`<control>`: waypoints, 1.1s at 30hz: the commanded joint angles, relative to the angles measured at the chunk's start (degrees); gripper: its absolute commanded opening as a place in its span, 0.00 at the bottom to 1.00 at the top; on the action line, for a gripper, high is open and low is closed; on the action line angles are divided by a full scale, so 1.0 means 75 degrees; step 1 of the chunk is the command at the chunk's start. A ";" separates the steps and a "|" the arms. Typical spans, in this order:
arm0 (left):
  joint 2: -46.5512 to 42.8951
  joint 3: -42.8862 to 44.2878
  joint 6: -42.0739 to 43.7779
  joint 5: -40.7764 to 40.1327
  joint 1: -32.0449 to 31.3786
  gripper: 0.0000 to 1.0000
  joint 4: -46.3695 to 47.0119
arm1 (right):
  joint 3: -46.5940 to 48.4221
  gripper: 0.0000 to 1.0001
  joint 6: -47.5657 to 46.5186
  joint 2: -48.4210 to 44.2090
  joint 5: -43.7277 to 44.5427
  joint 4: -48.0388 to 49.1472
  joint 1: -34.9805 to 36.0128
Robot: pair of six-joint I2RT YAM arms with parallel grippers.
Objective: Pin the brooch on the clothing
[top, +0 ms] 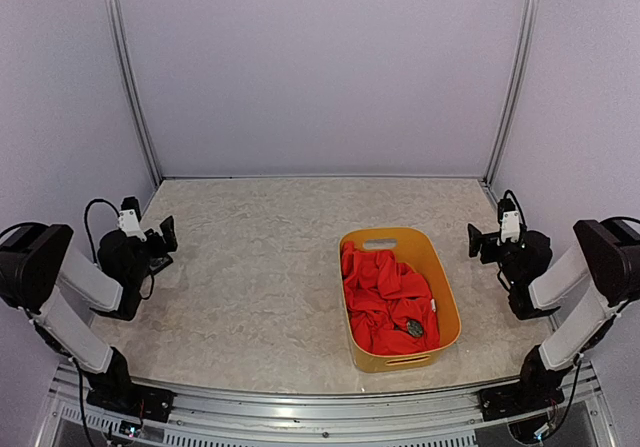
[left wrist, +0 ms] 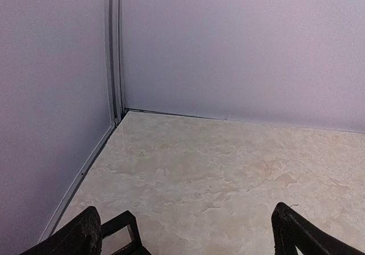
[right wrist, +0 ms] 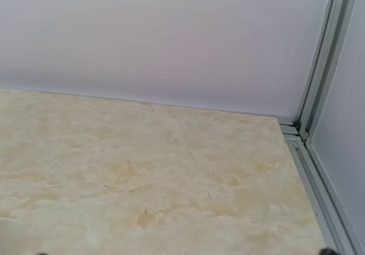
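Both arms sit folded at the near corners, left end effector (left wrist: pixel 185 232) at 9 o'clock, right end effector (top: pixel 474 240) at 3 o'clock, each spread wide and holding nothing. At 4 o'clock on the bench (top: pixel 250 277), a red T-shirt (top: pixel 380 292) lies crumpled in a yellow basket (top: pixel 447 292), with a small dark brooch (top: pixel 413 327) on it.

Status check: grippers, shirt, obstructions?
Left gripper, right gripper open, empty, parked at the sides. Red T-shirt crumpled in yellow basket, small dark item, probably the brooch, on top. Nothing in the way.

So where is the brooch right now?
Seen from above, the small dark brooch lies on the crumpled red T-shirt inside the yellow basket, right of centre on the table, toward the basket's near end.
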 commanded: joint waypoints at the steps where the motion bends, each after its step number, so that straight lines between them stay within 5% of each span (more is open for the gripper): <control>1: -0.0025 0.0302 -0.0122 0.0475 0.0188 0.99 -0.0437 | -0.0027 0.99 -0.0033 0.0067 -0.0084 0.0222 -0.0054; 5: -0.0807 0.2255 -0.0598 -0.0615 0.0177 0.97 -0.3924 | 0.0120 0.99 -0.0003 -0.0206 0.0015 -0.0186 -0.0054; 10: -0.1394 0.4781 -0.0069 0.0370 -0.1647 0.90 -0.6229 | 0.2661 0.98 0.1058 -0.1750 -0.0755 -0.5835 -0.0263; 14: -0.1249 0.6378 0.1562 0.3813 -0.3871 0.97 -0.8744 | 0.4300 0.95 0.1726 -0.1829 -0.3029 -0.8479 -0.0163; 16: -0.0856 0.7007 0.2261 0.4344 -0.5009 0.97 -0.9700 | 0.4436 0.92 0.2048 -0.1956 -0.3171 -0.8994 0.0110; 22: 0.0984 0.9086 0.3994 0.3270 -0.7670 0.99 -1.1891 | 0.5374 0.90 0.2139 -0.2201 -0.0129 -1.1537 0.1713; 28: 0.3654 1.1652 0.4259 0.2131 -0.8225 0.99 -1.3557 | 0.5978 0.86 0.2540 -0.1876 0.0330 -1.3160 0.2631; 33: 0.5106 1.2655 0.4141 0.1466 -0.8203 0.99 -1.3371 | 0.6205 0.79 0.2758 -0.1627 0.0767 -1.3871 0.3002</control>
